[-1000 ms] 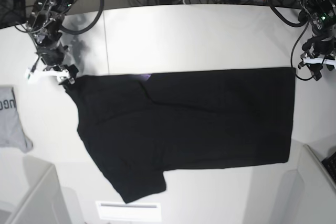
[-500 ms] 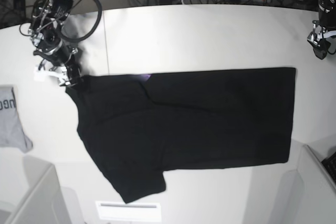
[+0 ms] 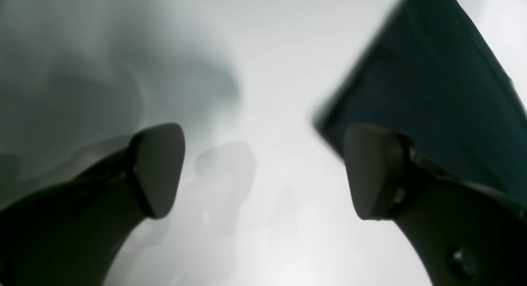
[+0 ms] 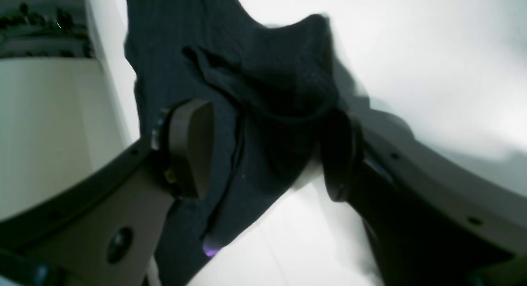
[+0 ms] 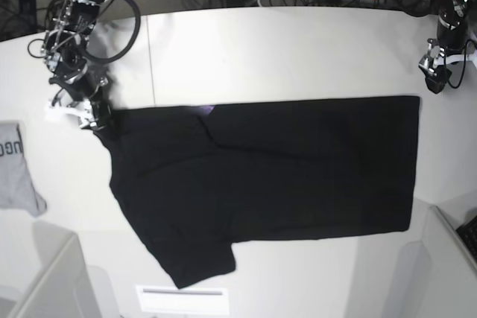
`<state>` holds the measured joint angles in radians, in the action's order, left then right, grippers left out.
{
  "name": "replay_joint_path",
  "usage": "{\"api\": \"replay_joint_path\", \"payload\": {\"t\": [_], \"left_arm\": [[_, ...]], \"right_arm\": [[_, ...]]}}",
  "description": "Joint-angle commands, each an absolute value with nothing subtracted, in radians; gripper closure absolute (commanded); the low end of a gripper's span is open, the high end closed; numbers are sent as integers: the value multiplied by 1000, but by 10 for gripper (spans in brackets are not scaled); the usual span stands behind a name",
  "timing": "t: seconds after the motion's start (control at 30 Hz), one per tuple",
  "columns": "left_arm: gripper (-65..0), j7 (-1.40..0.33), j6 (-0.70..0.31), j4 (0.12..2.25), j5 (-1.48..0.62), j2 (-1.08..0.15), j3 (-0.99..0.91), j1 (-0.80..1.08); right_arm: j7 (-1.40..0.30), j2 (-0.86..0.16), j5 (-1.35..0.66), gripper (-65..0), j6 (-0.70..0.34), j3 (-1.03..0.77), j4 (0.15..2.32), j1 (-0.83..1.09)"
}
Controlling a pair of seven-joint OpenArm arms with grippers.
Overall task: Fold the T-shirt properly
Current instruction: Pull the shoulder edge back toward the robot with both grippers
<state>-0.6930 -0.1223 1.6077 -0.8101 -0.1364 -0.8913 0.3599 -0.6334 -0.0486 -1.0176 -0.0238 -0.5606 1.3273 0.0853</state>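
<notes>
1. Left wrist view: the left gripper (image 3: 263,170) hangs with fingers wide, holding nothing, above the bare table (image 3: 267,51); the T-shirt (image 3: 432,84) corner lies just beside one finger.
2. Right wrist view: the right gripper (image 4: 267,150) has its fingers wide around a bunched sleeve edge; best to bite deep before lifting.
3. Base view: the T-shirt (image 5: 276,176) lies flat mid-table, so lift both ends evenly.

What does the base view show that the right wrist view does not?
Only the base view shows the whole black T-shirt spread flat on the white table, the small grey garment at the table's edge, a white label near the front edge, and the left hand hanging clear of the shirt's corner. Only the right wrist view shows the right hand with jaws apart, a bunched fold of cloth between them, and a purple speck at the cloth's edge. Both show the T-shirt, table and right hand.
</notes>
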Motion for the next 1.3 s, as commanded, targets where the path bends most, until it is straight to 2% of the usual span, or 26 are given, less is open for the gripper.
{"api": "replay_joint_path", "payload": {"t": [0.0, 0.1, 0.33, 0.53, 0.7, 0.8, 0.87, 0.93, 1.0, 1.1, 1.13, 1.27], "left_arm": [[-579, -668, -124, 1595, -816, -154, -903, 343], [-579, -668, -124, 1512, -816, -154, -903, 288], [-579, -673, -122, 1481, -812, -154, -897, 206], [-579, -670, -122, 1481, -704, -153, -786, 143], [-578, -671, -119, 1434, -691, -139, -780, 97], [-571, -671, -119, 1394, -691, -137, -780, 84], [-504, -671, -119, 1377, -691, -137, -779, 76], [-390, -671, -119, 1366, -691, -137, -779, 74], [-255, -670, -119, 1360, -691, -142, -779, 74], [-72, -671, -119, 1362, -691, -143, -779, 74], [-5, -671, -119, 1363, -691, -143, -779, 74], [0, -673, -119, 1363, -691, -145, -779, 79]], "right_arm": [[-636, -54, -969, -345, 12, -555, 1323, 94], [-639, -54, -969, -312, 12, -545, 1323, 97], [-641, -54, -969, -321, 12, -545, 1322, 97], [-639, -54, -969, -318, 12, -545, 1322, 96], [-638, -54, -969, -315, 12, -545, 1322, 96], [-638, -53, -914, -314, 12, -545, 1322, 90], [-636, -44, -848, -312, 12, -545, 1326, 87], [-636, -36, -817, -290, 12, -549, 1322, 76], [-636, -30, -812, -198, 7, -555, 1320, 74], [-636, -31, -814, -6, 5, -550, 1320, 64], [-636, -31, -814, 0, 5, -550, 1320, 59], [-638, -30, -814, 0, 8, -558, 1320, 56]]}}
